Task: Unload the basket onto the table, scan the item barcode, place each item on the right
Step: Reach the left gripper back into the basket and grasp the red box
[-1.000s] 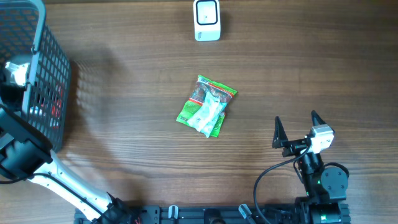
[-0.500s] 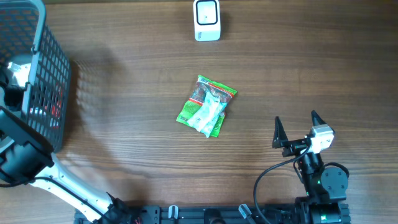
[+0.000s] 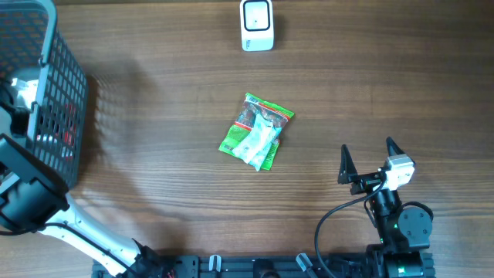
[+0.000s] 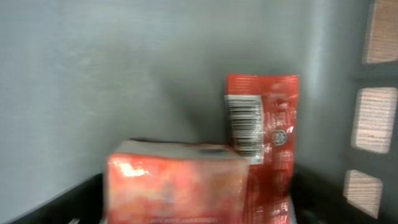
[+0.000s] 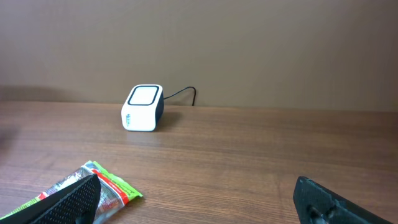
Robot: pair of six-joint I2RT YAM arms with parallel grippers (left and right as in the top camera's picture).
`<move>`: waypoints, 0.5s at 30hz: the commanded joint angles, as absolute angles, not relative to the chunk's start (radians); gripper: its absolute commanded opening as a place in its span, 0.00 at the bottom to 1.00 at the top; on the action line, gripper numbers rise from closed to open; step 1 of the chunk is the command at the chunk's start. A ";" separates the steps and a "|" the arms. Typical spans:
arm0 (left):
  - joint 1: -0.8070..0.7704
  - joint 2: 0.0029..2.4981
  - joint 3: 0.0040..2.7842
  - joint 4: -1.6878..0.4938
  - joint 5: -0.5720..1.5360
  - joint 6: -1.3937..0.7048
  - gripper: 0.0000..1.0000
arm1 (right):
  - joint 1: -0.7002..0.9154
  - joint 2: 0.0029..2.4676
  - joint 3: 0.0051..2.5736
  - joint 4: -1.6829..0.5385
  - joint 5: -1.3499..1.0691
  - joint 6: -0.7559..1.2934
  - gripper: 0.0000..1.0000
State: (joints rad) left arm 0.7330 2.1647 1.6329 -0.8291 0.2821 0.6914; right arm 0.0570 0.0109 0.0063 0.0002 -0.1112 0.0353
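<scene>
In the left wrist view a blurred red box (image 4: 177, 183) fills the space between the dark jaws of my left gripper (image 4: 199, 208), inside the grey basket (image 3: 54, 93). The jaws stand wide, one on each side of the box, and I cannot tell whether they touch it. Behind the box a red packet (image 4: 264, 118) stands upright with its barcode facing the camera. The white scanner (image 3: 256, 25) sits at the table's far edge. A green packet (image 3: 257, 131) lies mid-table. My right gripper (image 3: 367, 150) is open and holds nothing, to the right of the green packet.
The basket's mesh wall (image 4: 379, 118) rises close on the right of the left gripper. My left arm (image 3: 27, 197) reaches over the basket's near side. The scanner (image 5: 143, 107) has a cable running behind it.
The left arm has shifted slightly at the basket. The right arm, the green packet and the scanner have not moved.
</scene>
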 commanded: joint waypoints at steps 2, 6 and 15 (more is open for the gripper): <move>0.670 2.270 1.544 -0.876 0.238 0.665 1.00 | 0.053 0.004 0.005 0.006 -0.106 0.026 1.00; 0.657 2.270 1.507 -0.862 0.173 0.665 1.00 | 0.053 0.004 0.005 0.006 -0.106 0.026 1.00; 0.657 2.270 1.459 -0.799 0.137 0.665 0.66 | 0.053 0.004 0.005 0.006 -0.106 0.027 1.00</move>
